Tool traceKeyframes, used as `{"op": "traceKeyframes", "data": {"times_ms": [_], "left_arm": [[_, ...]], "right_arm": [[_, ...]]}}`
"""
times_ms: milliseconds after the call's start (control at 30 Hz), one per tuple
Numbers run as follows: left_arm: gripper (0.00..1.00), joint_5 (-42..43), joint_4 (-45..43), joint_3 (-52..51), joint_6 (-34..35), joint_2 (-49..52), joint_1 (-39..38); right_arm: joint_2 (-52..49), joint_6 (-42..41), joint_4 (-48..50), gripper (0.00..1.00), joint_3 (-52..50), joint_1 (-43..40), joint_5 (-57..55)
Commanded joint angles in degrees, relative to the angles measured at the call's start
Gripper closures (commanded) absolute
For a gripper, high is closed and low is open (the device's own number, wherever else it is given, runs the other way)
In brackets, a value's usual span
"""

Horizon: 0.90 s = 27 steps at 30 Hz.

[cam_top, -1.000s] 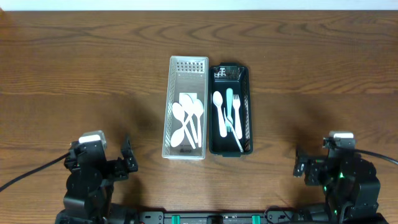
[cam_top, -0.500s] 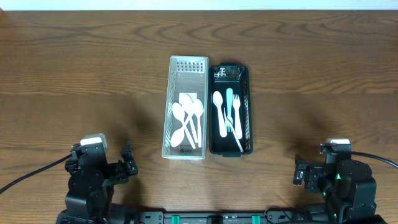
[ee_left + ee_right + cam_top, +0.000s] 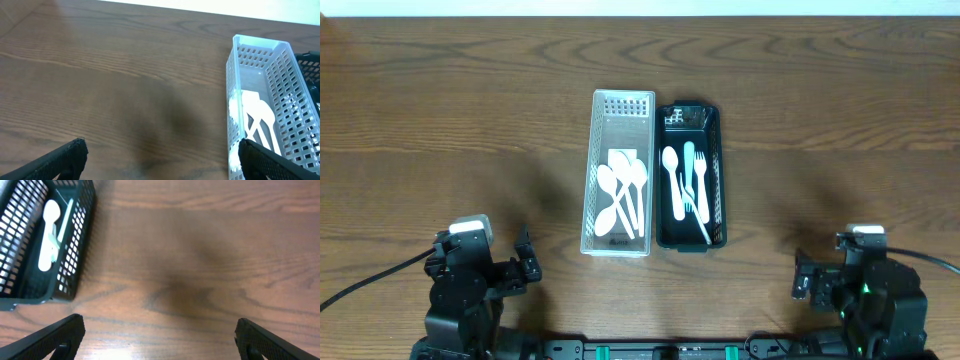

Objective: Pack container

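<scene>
Left gripper (image 3: 160, 152) and right gripper (image 3: 157, 327) stand wide and empty at the counter's (image 3: 440, 120) near edge. Spoons (image 3: 620, 190) lie in the white basket (image 3: 617, 105), and mixed cutlery (image 3: 682, 185) lies in the black basket (image 3: 692, 240) beside it. Packing looks finished, with nothing loose to fetch next.

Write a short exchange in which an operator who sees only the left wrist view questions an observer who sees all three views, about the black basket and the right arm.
Operator: I only catch a sliver of the black basket at my right edge. What is in it?
Observer: The black basket holds a white spoon, a pale green utensil and more light cutlery.
Operator: Where is the right pincer, and is it carrying anything?
Observer: The right pincer is open and empty, above the wooden table, with the black basket off to its left.
</scene>
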<state>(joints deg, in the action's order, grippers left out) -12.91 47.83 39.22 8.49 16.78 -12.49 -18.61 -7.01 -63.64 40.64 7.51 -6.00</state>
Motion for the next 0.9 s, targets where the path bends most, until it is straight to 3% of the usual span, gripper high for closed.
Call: {"op": "traceKeyframes", "data": {"times_ms": [0,133,267,500,667,767,867], "left_arm": [[0.02,-1.1,0.1,-0.4,-1.0,-0.1,-0.2],[0.02,-1.1,0.1,-0.4,-1.0,-0.1,-0.2],[0.02,-1.1,0.1,-0.4,-1.0,-0.1,-0.2],[0.02,-1.1,0.1,-0.4,-1.0,-0.1,-0.2],[0.02,-1.1,0.1,-0.4,-1.0,-0.1,-0.2],[0.02,-1.1,0.1,-0.4,-1.0,-0.1,-0.2],[0.02,-1.1,0.1,-0.4,-1.0,-0.1,-0.2]], "right_arm": [[4.8,-0.5,-0.1,0.01,-0.3,-0.4,-0.3],[12.9,2.6,1.6,0.01,-1.3,-0.4,0.1],[18.3,4.1,10.0,0.01,-9.1,-0.7,0.4],[18.3,9.0,42.7,0.01,-26.2,-0.7,3.0],[18.3,13.8,59.5,0.01,-35.1,-0.7,3.0],[18.3,14.8,62.2,0.01,-38.8,-0.7,3.0],[18.3,14.8,58.8,0.01,-40.3,-0.7,4.1]]}}
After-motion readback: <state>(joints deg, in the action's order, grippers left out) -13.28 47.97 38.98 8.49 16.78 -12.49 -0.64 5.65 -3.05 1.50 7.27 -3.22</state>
